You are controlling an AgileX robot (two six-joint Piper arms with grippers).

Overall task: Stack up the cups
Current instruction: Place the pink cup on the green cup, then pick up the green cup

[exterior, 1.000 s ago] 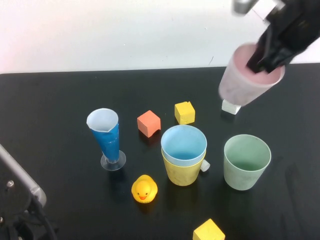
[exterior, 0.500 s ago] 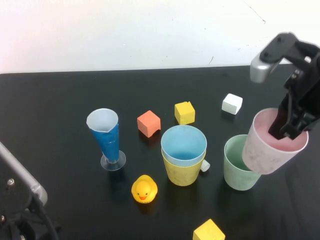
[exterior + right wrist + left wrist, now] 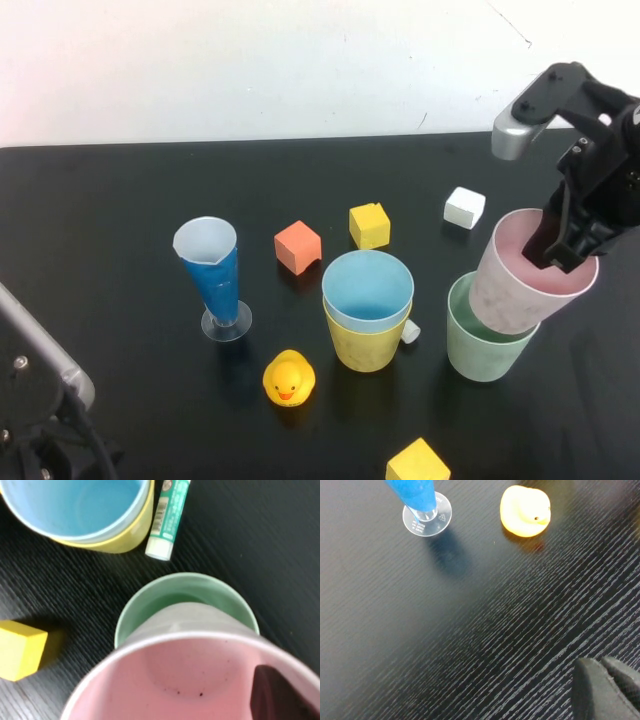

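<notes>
left gripper (image 3: 602, 687): low at near left corner, jaws pressed together, holding nothing.
blue cup (image 3: 367, 287): nested inside yellow cup (image 3: 366, 345), table centre.
green cup (image 3: 482, 345): upright at right.
right gripper (image 3: 562, 250): pinching rim of pink cup (image 3: 525, 285), tilted over green cup's mouth.

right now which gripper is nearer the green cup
Right. The right gripper holds the pink cup just above the green cup; the left gripper sits far across the table.
</notes>
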